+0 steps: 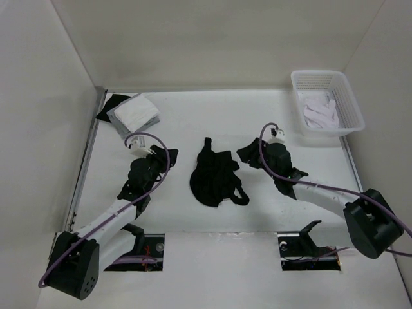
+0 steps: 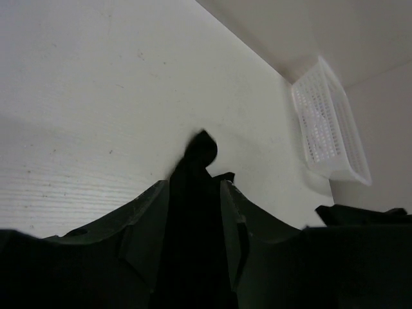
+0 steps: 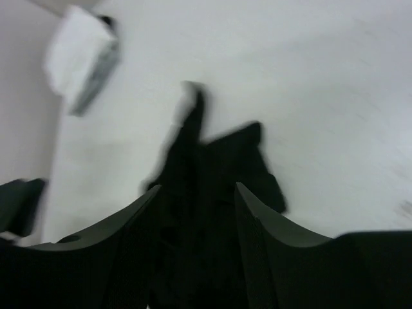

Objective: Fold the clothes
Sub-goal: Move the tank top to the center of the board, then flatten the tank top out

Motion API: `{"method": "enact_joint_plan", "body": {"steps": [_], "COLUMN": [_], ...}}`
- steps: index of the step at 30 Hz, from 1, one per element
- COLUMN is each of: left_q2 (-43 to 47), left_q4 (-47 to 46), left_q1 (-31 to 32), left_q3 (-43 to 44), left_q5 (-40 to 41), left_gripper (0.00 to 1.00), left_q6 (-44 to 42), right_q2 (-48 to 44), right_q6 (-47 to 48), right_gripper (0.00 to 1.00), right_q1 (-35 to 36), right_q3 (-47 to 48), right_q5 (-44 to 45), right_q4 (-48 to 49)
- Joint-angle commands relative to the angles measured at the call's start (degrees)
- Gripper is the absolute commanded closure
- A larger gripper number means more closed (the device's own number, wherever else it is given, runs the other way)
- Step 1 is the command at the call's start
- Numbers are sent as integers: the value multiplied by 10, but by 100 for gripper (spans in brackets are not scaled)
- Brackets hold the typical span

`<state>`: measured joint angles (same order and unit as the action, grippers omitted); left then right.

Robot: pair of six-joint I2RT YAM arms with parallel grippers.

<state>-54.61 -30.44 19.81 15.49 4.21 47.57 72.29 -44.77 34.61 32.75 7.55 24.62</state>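
Trouble, as we judge it, starts with how the tank top [image 1: 215,177] lies. It is crumpled in a dark heap on the table [image 1: 193,116], to the left of the white basket [image 1: 351,100] and nearer the arm bases than the basket is. Straps and hem are tangled, so no edge reads clearly.

The right gripper [image 1: 248,154] sits between the basket and the heap, right at the cloth's basket-side edge. Its blurred wrist view shows the jaws standing about half open with black fabric below and beyond them, and we see nothing pinched. The left gripper [image 1: 162,166] is on the far side of the heap from the basket, apart from the cloth, with its jaws partly spread and empty.

A grab from here could catch two layers, or only a strap, and a lift would then bunch the garment instead of spreading it. Thin fabric may also cling to a finger and drag along. Black cloth against black fingers hides contact in both wrist views, so we think a miss would be hard to notice. A wide sweep towards the basket could knock it, or disturb the white garments [image 1: 320,112] inside.

The table is flat, matt white and faintly grained. Plain pale walls [image 1: 225,45] close it in on three sides. A small white-and-grey cloth pile [image 1: 132,111] lies far to the left of the basket, at about the same depth.
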Motion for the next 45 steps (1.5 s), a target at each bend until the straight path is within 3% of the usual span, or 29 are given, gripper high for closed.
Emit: {"method": "enact_joint_plan", "body": {"steps": [1, 3, 5, 6, 7, 9, 11, 14, 19, 24, 25, 29, 30, 36, 39, 40, 42, 45], "left_q2": [20, 27, 28, 28, 28, 20, 6, -65, -154, -180, -190, -236, -241, -282, -300, -304, -286, -173], "left_q4": [48, 85, 118, 145, 163, 202, 212, 190, 206, 250, 256, 292, 296, 303, 303, 304, 305, 324], "left_q1": [14, 37, 63, 88, 105, 179, 244, 330, 366, 412, 419, 433, 437, 454, 457, 459, 459, 443], "left_q3": [3, 6, 9, 13, 16, 27, 42, 105, 173, 191, 195, 215, 217, 234, 242, 246, 245, 236], "left_q5": [28, 54, 73, 84, 91, 110, 137, 171, 115, 117, 123, 136, 140, 156, 175, 181, 190, 200], "left_gripper": [64, 64, 66, 70, 72, 76, 75, 66, 63, 62, 61, 59, 59, 64, 74, 84, 93, 98], "left_q6": [-17, -35, -49, -58, -60, -64, -80, -116, -106, -90, -89, -89, -89, -92, -96, -97, -96, -94], "right_q2": [-67, -106, -129, -148, -157, -164, -165, -160, -124, -85, -74, -79, -99, -205, -214, -220, -234, -286], "right_q6": [-12, -1, 1, -5, -14, -38, -72, -121, -138, -138, -135, -114, -110, -83, -82, -82, -81, -55], "right_gripper": [45, 53, 66, 82, 85, 79, 59, 47, 42, 54, 65, 93, 95, 95, 95, 95, 96, 98], "right_q1": [-24, -3, 5, 18, 30, 60, 86, 120, 151, 155, 155, 145, 139, 92, 90, 92, 92, 92], "right_q3": [-6, -23, -34, -43, -46, -54, -64, -90, -98, -103, -103, -104, -106, -121, -125, -126, -122, -88], "right_q5": [-10, 18, 36, 53, 62, 74, 85, 91, 72, 48, 40, 29, 35, 43, 41, 41, 45, 55], "right_q4": [-10, -80, -130, -191, -234, -318, -366, -381, -359, -326, -311, -266, -264, -287, -286, -281, -279, -289]}}
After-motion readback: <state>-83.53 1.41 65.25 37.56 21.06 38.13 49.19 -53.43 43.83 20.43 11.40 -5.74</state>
